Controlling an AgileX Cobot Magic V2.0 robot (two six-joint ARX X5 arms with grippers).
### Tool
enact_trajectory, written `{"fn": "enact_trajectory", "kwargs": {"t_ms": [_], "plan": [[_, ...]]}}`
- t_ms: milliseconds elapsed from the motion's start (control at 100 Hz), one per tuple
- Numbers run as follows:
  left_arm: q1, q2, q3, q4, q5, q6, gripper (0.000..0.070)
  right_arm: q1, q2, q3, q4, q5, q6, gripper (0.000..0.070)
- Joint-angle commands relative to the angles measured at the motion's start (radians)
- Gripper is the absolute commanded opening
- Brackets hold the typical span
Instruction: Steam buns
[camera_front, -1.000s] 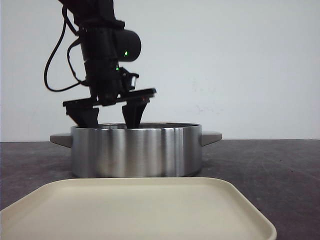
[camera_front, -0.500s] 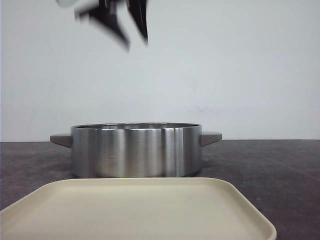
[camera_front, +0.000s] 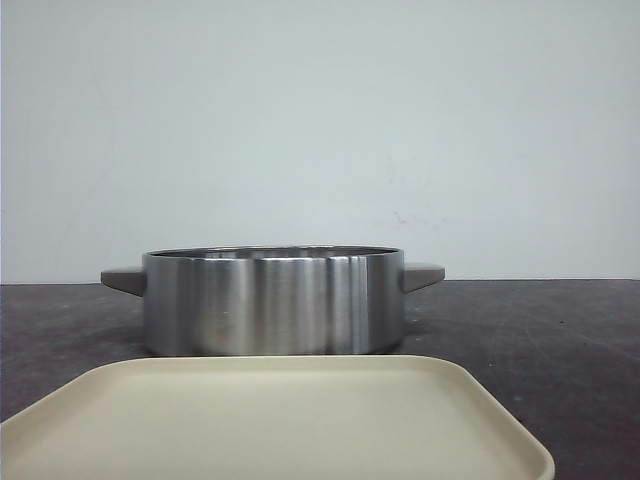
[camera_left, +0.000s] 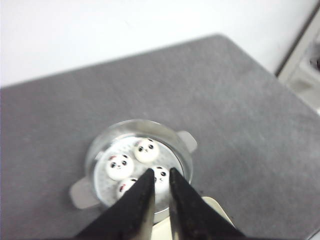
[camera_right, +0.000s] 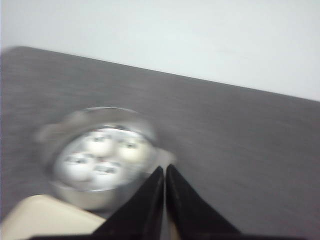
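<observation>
A stainless steel pot (camera_front: 272, 300) with two grey side handles stands on the dark grey desk (camera_front: 540, 330), roughly in the middle of the front view. Just near of it lies a cream tray (camera_front: 270, 420), bare on top, its far edge close to the pot's base. From the front neither arm shows and the pot's wall hides what is inside.

The left wrist view looks down from high above: four white panda-faced buns (camera_left: 120, 166) sit close together on the pot's floor. The left gripper (camera_left: 160, 173) hangs well above them, its black jaws nearly closed with a narrow gap between the tips, holding nothing.

The right wrist view is blurred, yet it shows the same buns in the pot. The right gripper (camera_right: 164, 170) has its jaws pressed together, empty.
</observation>
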Motion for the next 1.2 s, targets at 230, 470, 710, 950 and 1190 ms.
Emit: {"fn": "enact_trajectory", "kwargs": {"t_ms": [230,470,710,950,1190], "plan": [[-0.025,-0.402,-0.313,-0.029,-0.134,-0.13,0.0,0.014,-0.012,-0.117,0.254,-0.193,-0.145,0.0007],[-0.025,-0.67,-0.718,0.141,-0.111,-0.157,0.0,0.014,0.004,-0.117,0.348,-0.224,-0.177,0.0007],[-0.025,-0.732,-0.786,0.135,-0.11,-0.194,0.0,0.014,0.002,-0.117,0.328,-0.225,-0.168,0.0007],[-0.025,-0.732,-0.785,0.132,-0.106,-0.195,0.0,0.014,0.002,-0.117,0.328,-0.224,-0.168,0.0007],[-0.025,-0.732,-0.785,0.132,-0.106,-0.196,0.0,0.014,0.002,-0.117,0.328,-0.224,-0.168,0.0007]]}}
